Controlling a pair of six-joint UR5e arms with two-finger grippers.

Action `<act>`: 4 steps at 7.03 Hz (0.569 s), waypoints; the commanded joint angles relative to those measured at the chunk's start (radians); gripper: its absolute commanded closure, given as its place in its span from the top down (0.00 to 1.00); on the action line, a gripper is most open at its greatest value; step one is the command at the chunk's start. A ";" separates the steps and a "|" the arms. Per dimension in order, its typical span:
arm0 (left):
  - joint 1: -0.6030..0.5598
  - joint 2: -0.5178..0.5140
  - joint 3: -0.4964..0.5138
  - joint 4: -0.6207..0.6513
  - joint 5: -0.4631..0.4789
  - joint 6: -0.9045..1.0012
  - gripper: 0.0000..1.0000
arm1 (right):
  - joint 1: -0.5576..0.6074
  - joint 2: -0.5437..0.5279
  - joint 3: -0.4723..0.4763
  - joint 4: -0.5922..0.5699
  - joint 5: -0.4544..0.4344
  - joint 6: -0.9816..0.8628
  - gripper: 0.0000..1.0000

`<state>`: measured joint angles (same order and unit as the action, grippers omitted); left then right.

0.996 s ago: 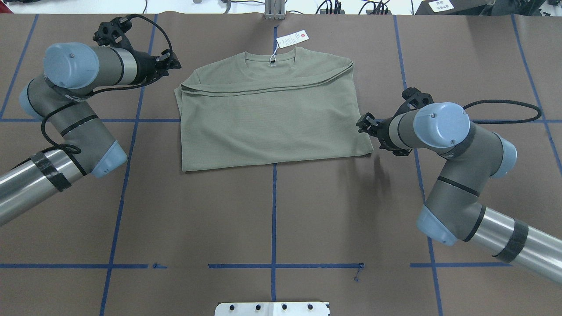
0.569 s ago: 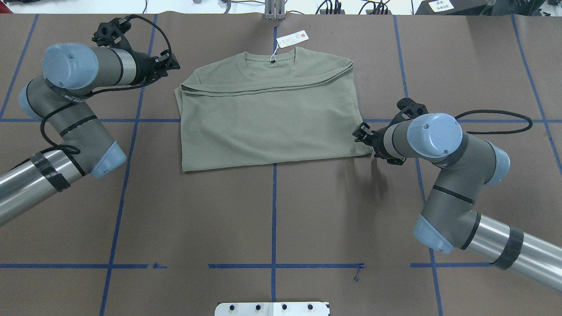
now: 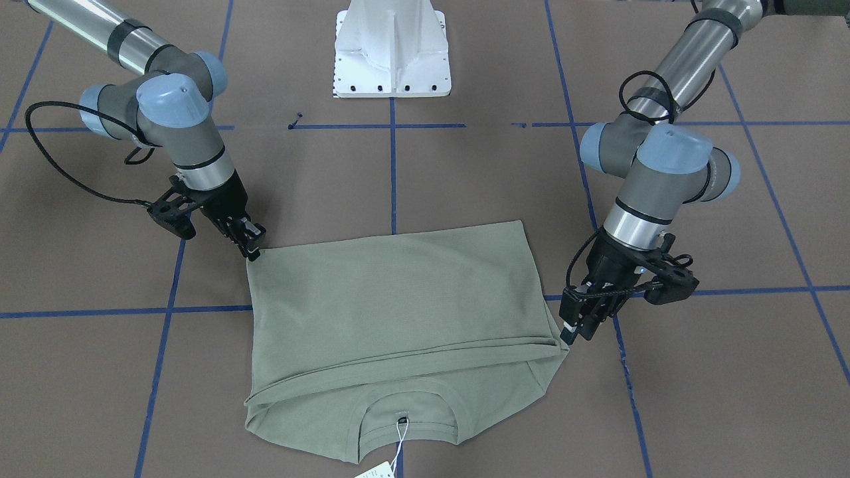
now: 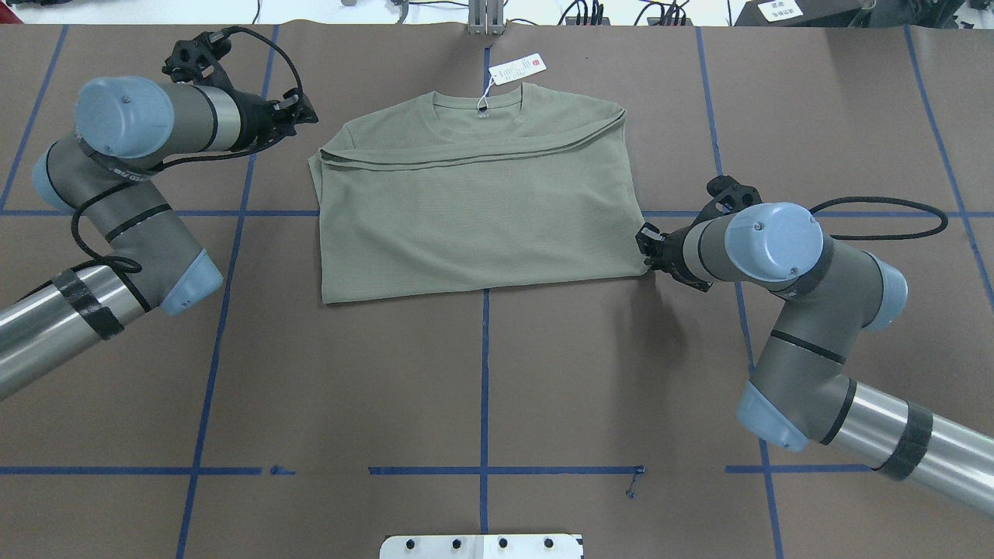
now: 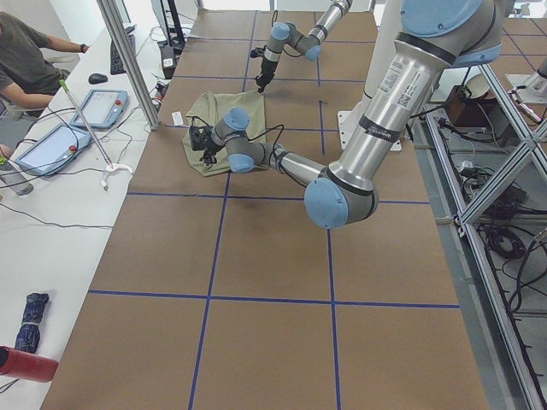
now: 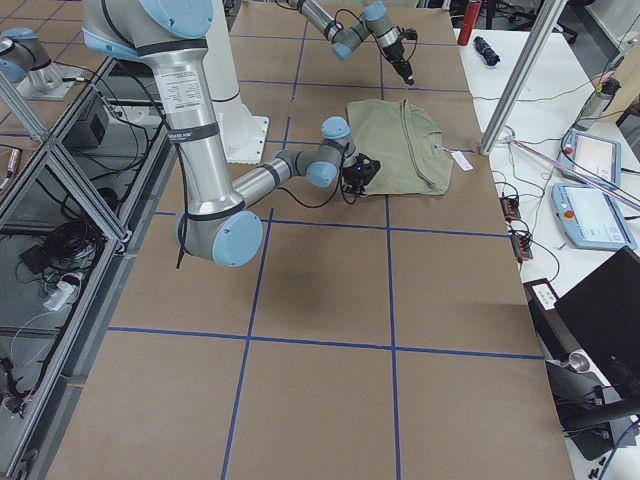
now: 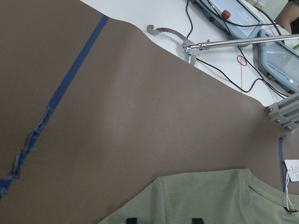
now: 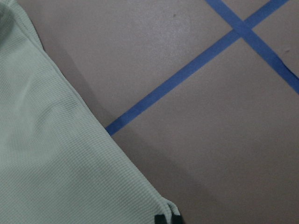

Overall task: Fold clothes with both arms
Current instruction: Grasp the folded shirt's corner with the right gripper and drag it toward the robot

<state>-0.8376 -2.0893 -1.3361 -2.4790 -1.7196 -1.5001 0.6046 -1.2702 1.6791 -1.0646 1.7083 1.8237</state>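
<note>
Sage-green knit shirt [image 4: 474,217] is laid folded at the far middle of the brown table [image 4: 481,373], white hang tag [image 4: 518,68] farthest. Fingers are shown by front and wrist views: those of the black left gripper [image 3: 572,328] held apart at the left shoulder, those of the black right gripper [image 3: 252,247] pinched on the near right corner.

The table [image 4: 349,373] is covered by a dull brown sheet marked into squares with blue tape lines [image 4: 484,365]. A sage-green long-sleeved knit shirt [image 4: 474,217] lies folded flat towards the edge opposite the robot. Its white hang tag [image 4: 516,68] rests by that edge, and a white pedestal base [image 3: 393,46] stands mid-way along the robot's edge.
</note>
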 commanded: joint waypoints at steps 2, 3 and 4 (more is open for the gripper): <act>0.000 -0.005 -0.006 -0.005 -0.002 -0.008 0.49 | -0.012 -0.110 0.179 -0.003 0.016 0.021 0.00; 0.009 0.003 -0.053 -0.002 -0.006 -0.011 0.49 | -0.057 -0.183 0.294 -0.015 0.040 0.110 0.00; 0.012 0.055 -0.113 -0.003 -0.081 -0.014 0.49 | -0.157 -0.275 0.380 -0.017 0.040 0.150 0.00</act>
<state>-0.8305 -2.0754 -1.3889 -2.4815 -1.7431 -1.5102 0.5415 -1.4417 1.9437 -1.0761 1.7400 1.9122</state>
